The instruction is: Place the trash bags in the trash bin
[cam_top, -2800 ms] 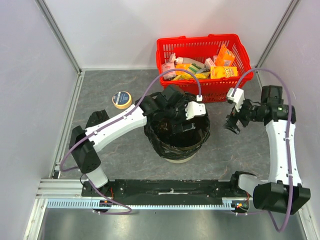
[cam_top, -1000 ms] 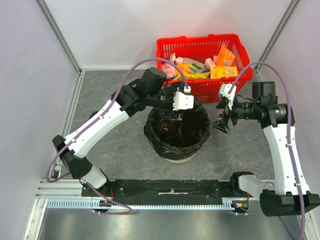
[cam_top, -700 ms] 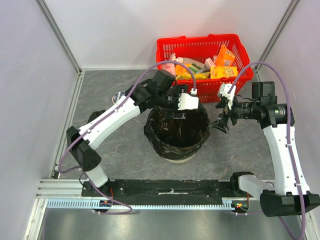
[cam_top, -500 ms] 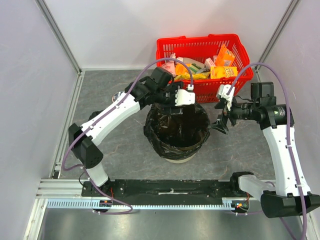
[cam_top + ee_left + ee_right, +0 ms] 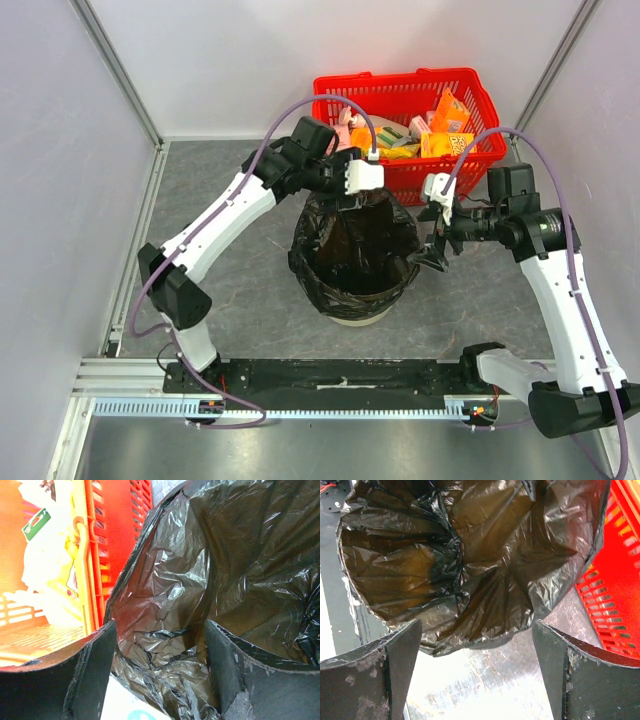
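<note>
Lining the bin (image 5: 350,318) at table centre, the bag (image 5: 355,255) is light, limp, slippery film; I'd pinch its rim. At 12 o'clock the basket (image 5: 395,82) crowds my left pincer (image 5: 352,202), spread astride the film. My right pincer (image 5: 437,252), spread, hovers at 3 o'clock.

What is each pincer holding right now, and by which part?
Nothing is gripped. The left pincer straddles the far rim of the trash bag, jaws apart; the right pincer hangs open beside it.

Trash bin (image 5: 352,318) walls hidden under black bag (image 5: 352,248); only base shows.
</note>
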{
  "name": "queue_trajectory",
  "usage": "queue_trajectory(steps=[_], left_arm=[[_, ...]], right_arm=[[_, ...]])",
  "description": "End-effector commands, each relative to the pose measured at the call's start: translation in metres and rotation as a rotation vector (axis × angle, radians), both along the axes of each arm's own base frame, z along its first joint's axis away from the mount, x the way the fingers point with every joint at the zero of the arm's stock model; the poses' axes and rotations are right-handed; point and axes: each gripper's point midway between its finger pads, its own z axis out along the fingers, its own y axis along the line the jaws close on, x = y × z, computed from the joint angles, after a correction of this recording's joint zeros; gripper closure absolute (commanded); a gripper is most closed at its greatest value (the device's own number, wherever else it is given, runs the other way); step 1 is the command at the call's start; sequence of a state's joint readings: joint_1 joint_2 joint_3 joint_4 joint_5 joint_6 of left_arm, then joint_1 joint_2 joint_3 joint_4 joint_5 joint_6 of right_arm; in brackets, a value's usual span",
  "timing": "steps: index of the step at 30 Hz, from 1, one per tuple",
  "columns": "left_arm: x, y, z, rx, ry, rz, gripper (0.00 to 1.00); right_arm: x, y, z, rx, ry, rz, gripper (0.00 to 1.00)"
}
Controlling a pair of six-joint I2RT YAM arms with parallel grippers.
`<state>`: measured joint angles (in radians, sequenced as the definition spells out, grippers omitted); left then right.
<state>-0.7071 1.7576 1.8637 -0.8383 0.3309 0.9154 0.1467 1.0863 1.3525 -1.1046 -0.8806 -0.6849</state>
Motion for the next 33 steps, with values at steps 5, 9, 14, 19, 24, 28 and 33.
queue_trajectory(steps=[5, 9, 14, 19, 24, 28, 33], left_arm=[[-0.009, -0.005, -0.017, 0.009, 0.181, -0.085, 0.41], [-0.014, -0.005, -0.034, 0.031, 0.244, -0.095, 0.54], [-0.019, -0.007, -0.043, 0.029, 0.285, -0.1, 0.72], [-0.02, -0.011, -0.042, 0.012, 0.304, -0.1, 0.91], [-0.017, -0.013, -0.043, 0.004, 0.317, -0.077, 0.98], [-0.011, -0.016, -0.043, -0.01, 0.311, -0.054, 0.98], [-0.009, -0.021, -0.035, -0.033, 0.307, -0.05, 0.98]], right_arm=[[0.006, 0.037, 0.019, 0.015, -0.073, 0.085, 0.06], [0.006, 0.061, 0.023, -0.01, -0.126, 0.159, 0.1], [0.012, 0.094, 0.013, -0.106, -0.176, 0.254, 0.18], [0.005, 0.126, -0.004, -0.194, -0.228, 0.373, 0.26], [-0.007, 0.145, -0.021, -0.242, -0.223, 0.441, 0.29], [-0.015, 0.154, -0.031, -0.285, -0.241, 0.471, 0.3], [-0.02, 0.169, -0.054, -0.347, -0.236, 0.527, 0.33]])
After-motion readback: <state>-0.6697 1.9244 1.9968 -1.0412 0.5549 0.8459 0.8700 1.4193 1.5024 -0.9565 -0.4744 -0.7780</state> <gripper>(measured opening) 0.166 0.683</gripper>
